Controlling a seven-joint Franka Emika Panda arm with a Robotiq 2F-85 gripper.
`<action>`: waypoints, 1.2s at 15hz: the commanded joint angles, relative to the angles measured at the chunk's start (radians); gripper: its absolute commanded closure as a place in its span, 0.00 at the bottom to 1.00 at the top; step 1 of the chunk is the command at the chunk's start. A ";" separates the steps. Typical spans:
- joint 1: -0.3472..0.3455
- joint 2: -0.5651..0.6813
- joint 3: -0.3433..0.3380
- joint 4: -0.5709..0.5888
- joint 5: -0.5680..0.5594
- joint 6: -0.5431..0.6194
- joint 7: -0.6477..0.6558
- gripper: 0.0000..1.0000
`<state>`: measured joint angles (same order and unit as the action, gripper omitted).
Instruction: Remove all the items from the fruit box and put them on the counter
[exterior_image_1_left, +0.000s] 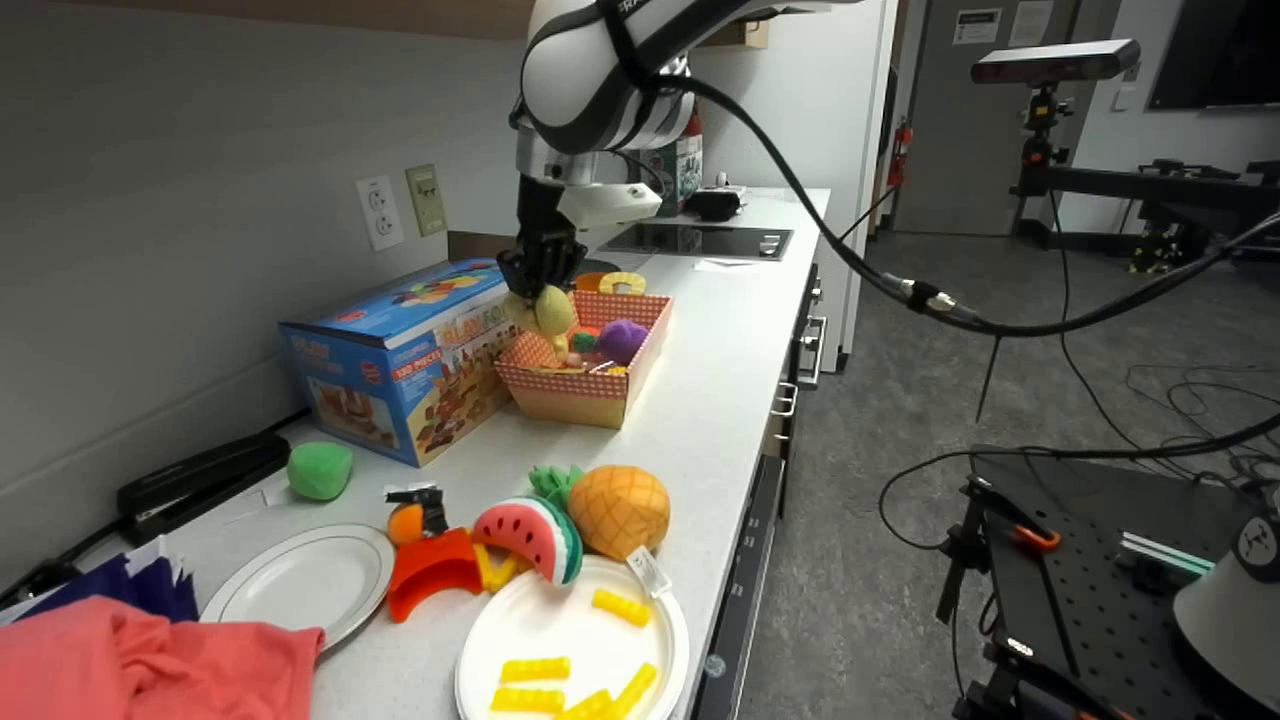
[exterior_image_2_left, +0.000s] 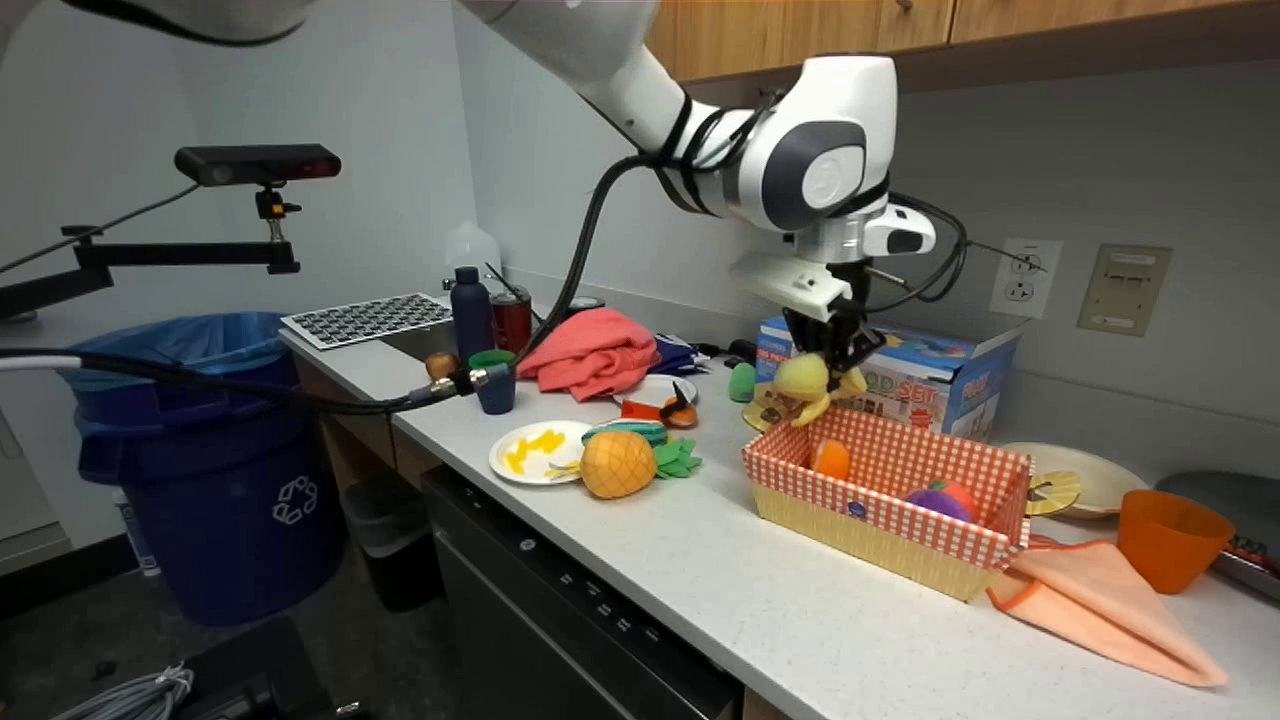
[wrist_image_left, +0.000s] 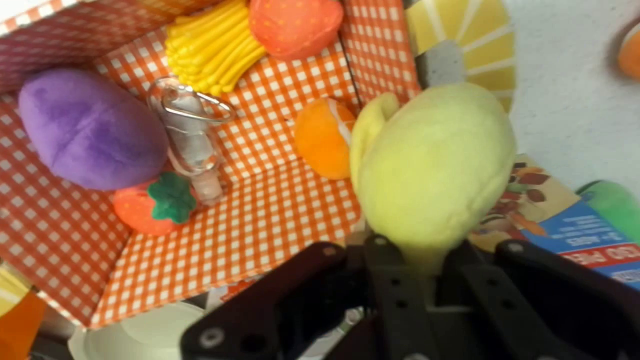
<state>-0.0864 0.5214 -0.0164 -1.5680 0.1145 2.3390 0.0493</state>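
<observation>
Nearest, in the wrist view, the narrow end of a pale yellow plush banana (wrist_image_left: 435, 165), apparently a peeled one, is pinched by the gripper (wrist_image_left: 422, 257); its jaws are drawn tightly together on it. The plush banana is held above one end of the fruit box (wrist_image_left: 260, 215), which is lined with a red-and-white check. Whether the rim is touched by it cannot be told. The step in hand is judged to be the taking-out of this one piece. For the next move, it should be carried sideways past the wall and lowered onto a bare part of the counter (exterior_image_2_left: 680, 560); only then should the jaws be spread.

Below, inside the fruit box, six things are counted: one orange piece (wrist_image_left: 322, 137), partly covered by the plush banana; one spotted red plush (wrist_image_left: 295, 27); one bundle of yellow strands (wrist_image_left: 215, 47); one small clear carabiner bottle (wrist_image_left: 192, 142); one strawberry (wrist_image_left: 155, 206) with green leaves; and one purple plush (wrist_image_left: 92, 130). These six are judged to be left for later turns.

Farther off from the gripper, in an exterior view, one blue play-food carton (exterior_image_1_left: 400, 355) is seen just beside the fruit box. After it, one pineapple (exterior_image_1_left: 620, 512) and one watermelon slice (exterior_image_1_left: 530, 535) are found on the counter, and last are seen two white plates (exterior_image_1_left: 300, 580), with at least five yellow strips (exterior_image_1_left: 620, 607) laid on one of them.
</observation>
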 joint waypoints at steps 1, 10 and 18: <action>-0.008 -0.141 0.074 -0.153 0.050 0.028 -0.165 0.97; 0.050 -0.162 0.175 -0.259 0.028 -0.014 -0.435 0.97; 0.051 -0.175 0.186 -0.288 0.024 -0.032 -0.548 0.31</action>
<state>-0.0259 0.3820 0.1592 -1.8451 0.1301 2.3325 -0.4381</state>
